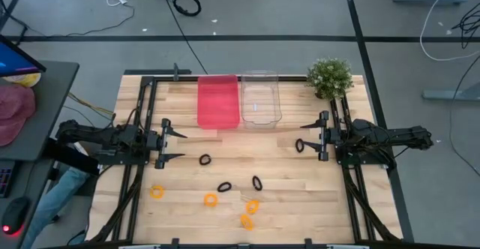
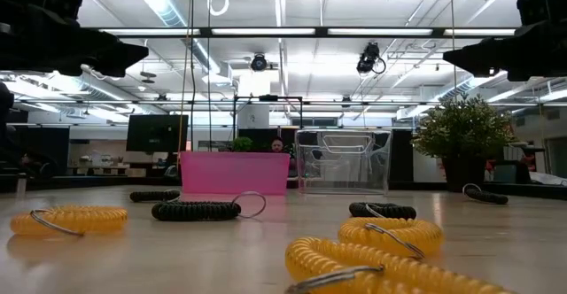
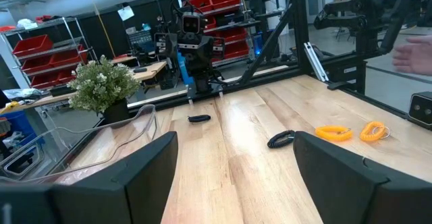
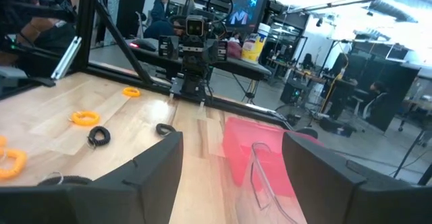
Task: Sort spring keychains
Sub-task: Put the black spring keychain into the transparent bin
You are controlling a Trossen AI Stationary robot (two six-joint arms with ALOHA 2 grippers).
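High view, looking down: right gripper (image 1: 309,138) wide open and holding nothing, out at the right side of the table (image 1: 285,166). Same for left gripper (image 1: 178,145) on the left side, open wide, nothing in it.

Closest black keychain (image 1: 300,145) right by the tip of the right gripper's finger, a little toward the front edge; too small to tell if touching. Looks oval, longer front to back, so there's a clear long way to line up with. Probably the easy first pick for the right arm.

Another black keychain (image 1: 205,160) near the left gripper, a bit toward the middle. Two more black ones (image 1: 224,187) (image 1: 257,182) and four orange keychains (image 1: 211,199) spread toward the front edge, two of the orange ones close together.

Red bin (image 1: 218,101) and clear bin (image 1: 260,99) side by side at the back edge, plant (image 1: 330,76) at the back right corner. Lots of bare wood between grippers and bins for moving
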